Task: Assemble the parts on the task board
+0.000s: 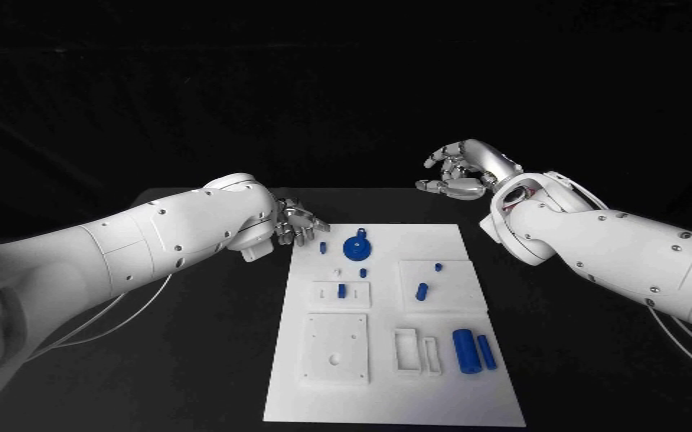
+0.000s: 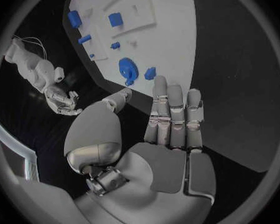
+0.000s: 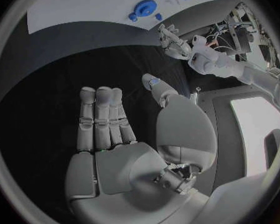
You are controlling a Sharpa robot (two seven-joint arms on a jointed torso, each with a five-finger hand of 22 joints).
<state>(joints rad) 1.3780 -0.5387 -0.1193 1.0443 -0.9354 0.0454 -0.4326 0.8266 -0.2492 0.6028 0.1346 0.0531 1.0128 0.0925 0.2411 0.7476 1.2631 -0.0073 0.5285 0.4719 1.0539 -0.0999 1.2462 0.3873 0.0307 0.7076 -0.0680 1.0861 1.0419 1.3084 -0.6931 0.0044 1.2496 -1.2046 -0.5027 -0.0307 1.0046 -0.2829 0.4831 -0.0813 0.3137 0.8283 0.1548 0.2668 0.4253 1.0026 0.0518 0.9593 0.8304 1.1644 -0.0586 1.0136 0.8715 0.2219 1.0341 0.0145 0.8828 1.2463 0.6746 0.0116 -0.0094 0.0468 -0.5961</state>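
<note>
The white task board (image 1: 490, 392) lies in the middle of the black table. A blue round disc (image 1: 358, 246) with a tab lies near its far end, with a small blue piece (image 1: 322, 248) beside it. Two blue cylinders (image 1: 466, 350) lie at the near right. Other small blue parts (image 1: 423, 291) stand in the white blocks in the middle. My left hand (image 1: 296, 222) hovers at the board's far left corner, fingers partly curled, holding nothing. My right hand (image 1: 462, 172) hangs beyond the far right corner, also empty (image 3: 115, 139). The disc (image 2: 127, 68) lies just beyond my left fingertips.
A white square block (image 1: 336, 348) with a hole sits at the board's near left, and a slotted white block (image 1: 418, 350) lies beside the cylinders. Black table (image 1: 188, 352) surrounds the board on both sides. A thin cable (image 1: 130, 307) hangs under my left arm.
</note>
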